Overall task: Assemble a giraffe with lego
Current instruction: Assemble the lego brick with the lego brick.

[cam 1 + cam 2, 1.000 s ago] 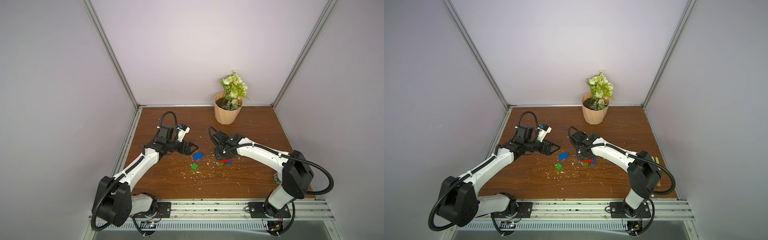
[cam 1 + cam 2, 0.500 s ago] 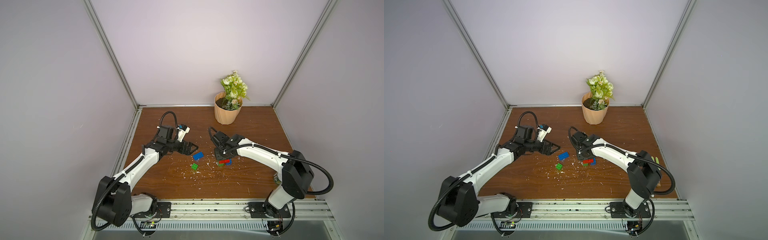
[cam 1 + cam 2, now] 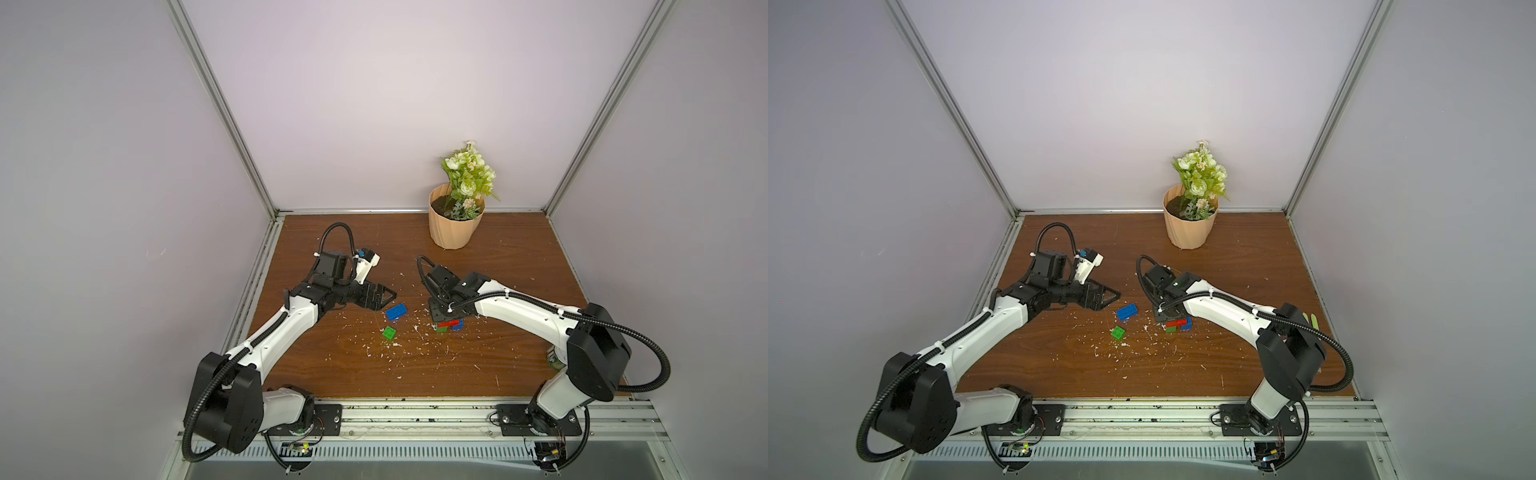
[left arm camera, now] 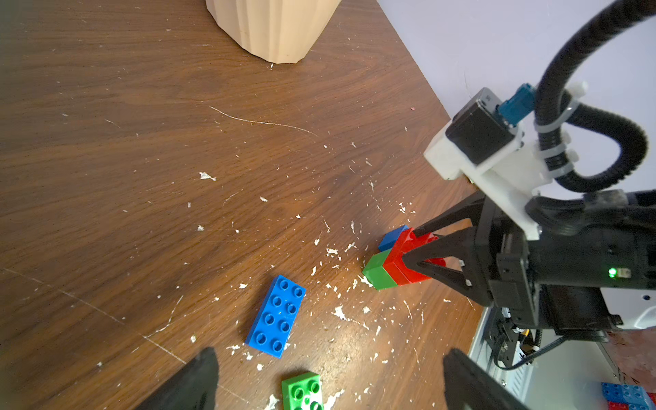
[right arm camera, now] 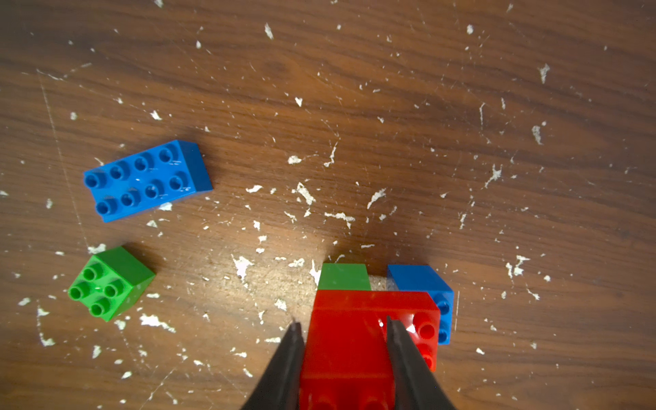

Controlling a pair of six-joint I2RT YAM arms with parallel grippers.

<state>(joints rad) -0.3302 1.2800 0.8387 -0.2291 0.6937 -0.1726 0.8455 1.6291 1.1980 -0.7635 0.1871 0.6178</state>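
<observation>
My right hand [image 5: 341, 322] clamped on the top red brick [image 3: 450, 323], just below centre in both top views, my left hand [image 4: 330, 355] spread open, long blue brick [image 4: 277, 316] just ahead

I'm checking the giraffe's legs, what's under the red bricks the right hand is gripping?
A green brick and a blue brick stand under the red bricks, a gap between them. The red hides the green one's studs and part of the blue one's.
</observation>
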